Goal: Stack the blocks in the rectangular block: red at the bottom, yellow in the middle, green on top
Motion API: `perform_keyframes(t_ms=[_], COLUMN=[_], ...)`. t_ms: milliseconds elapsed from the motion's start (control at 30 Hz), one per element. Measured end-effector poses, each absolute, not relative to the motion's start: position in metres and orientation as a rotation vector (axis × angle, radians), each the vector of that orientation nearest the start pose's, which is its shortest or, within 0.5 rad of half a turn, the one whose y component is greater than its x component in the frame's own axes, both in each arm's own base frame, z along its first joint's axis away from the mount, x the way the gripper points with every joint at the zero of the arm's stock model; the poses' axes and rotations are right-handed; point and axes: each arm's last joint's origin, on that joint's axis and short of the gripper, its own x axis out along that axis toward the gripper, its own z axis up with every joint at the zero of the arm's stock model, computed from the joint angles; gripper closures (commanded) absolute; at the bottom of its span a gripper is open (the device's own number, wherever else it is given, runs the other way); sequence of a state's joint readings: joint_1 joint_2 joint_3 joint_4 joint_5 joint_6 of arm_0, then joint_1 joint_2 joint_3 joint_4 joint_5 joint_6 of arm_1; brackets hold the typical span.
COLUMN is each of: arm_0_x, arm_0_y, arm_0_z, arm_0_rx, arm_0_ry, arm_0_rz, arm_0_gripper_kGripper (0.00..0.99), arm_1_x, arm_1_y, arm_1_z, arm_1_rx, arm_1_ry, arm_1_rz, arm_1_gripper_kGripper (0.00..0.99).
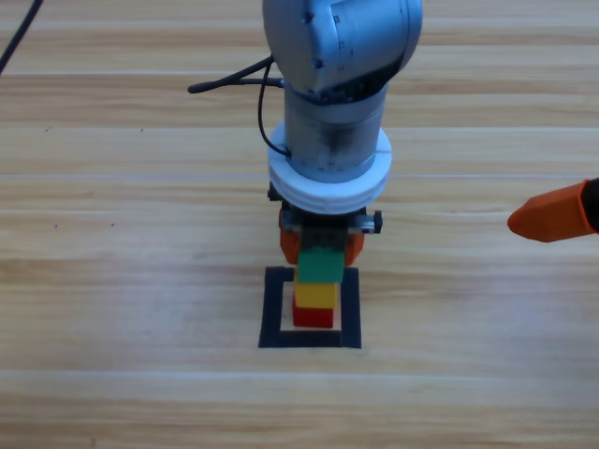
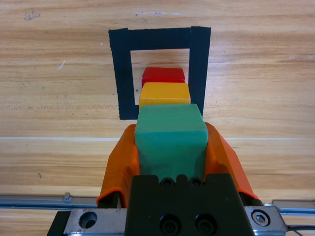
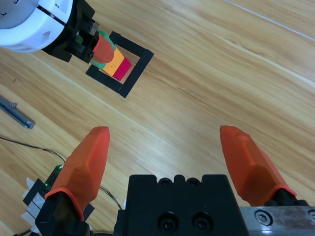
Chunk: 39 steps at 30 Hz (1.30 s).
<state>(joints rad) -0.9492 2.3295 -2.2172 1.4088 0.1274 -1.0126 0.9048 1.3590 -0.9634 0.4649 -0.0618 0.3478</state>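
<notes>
Inside the rectangular block [image 1: 311, 309], green [image 1: 319, 265] atop yellow [image 1: 316, 296], pinched by left claw [image 1: 321, 245].

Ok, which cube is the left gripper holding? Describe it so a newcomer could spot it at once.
Find the black tape rectangle near the middle of the table. Inside it stands a three-cube stack. The top one, the green cube, sits between the left gripper's orange jaws, above the yellow cube and red cube.
</notes>
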Motion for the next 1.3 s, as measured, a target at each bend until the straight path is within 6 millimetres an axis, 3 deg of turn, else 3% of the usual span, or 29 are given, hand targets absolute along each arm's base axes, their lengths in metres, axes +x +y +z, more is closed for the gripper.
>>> perform_keyframes(t_ms=[467, 500, 600, 667, 700, 767, 900, 1300], arm_0_x=[0.279, 0.279, 0.279, 0.279, 0.280, 0.281, 0.284, 0.285], arm_0_y=[-0.379, -0.379, -0.379, -0.379, -0.380, -0.382, -0.386, -0.387], arm_0_z=[0.269, 0.268, 0.268, 0.268, 0.268, 0.267, 0.254, 0.255], arm_0_rx=[-0.024, -0.023, -0.019, -0.016, -0.017, -0.020, -0.005, -0.013], arm_0_ry=[1.439, 1.440, 1.439, 1.439, 1.438, 1.436, 1.449, 1.446], arm_0_rz=[0.076, 0.076, 0.072, 0.069, 0.067, 0.064, 0.081, 0.082], arm_0_gripper_kGripper=[0.990, 0.953, 0.709, 0.488, 0.264, 0.022, 0.000, 0.000], arm_1_x=[0.143, 0.143, 0.142, 0.141, 0.141, 0.141, 0.141, 0.141], arm_1_y=[0.177, 0.177, 0.176, 0.175, 0.175, 0.175, 0.175, 0.175], arm_1_z=[0.323, 0.323, 0.322, 0.320, 0.320, 0.320, 0.320, 0.320], arm_1_rx=[-0.101, -0.101, -0.104, -0.106, -0.106, -0.106, -0.106, -0.106], arm_1_ry=[0.903, 0.903, 0.908, 0.912, 0.912, 0.912, 0.912, 0.912], arm_1_rz=[0.636, 0.636, 0.634, 0.633, 0.633, 0.633, 0.633, 0.633], arm_1_gripper_kGripper=[0.007, 0.007, 0.007, 0.005, 0.007, 0.005, 0.007, 0.007])
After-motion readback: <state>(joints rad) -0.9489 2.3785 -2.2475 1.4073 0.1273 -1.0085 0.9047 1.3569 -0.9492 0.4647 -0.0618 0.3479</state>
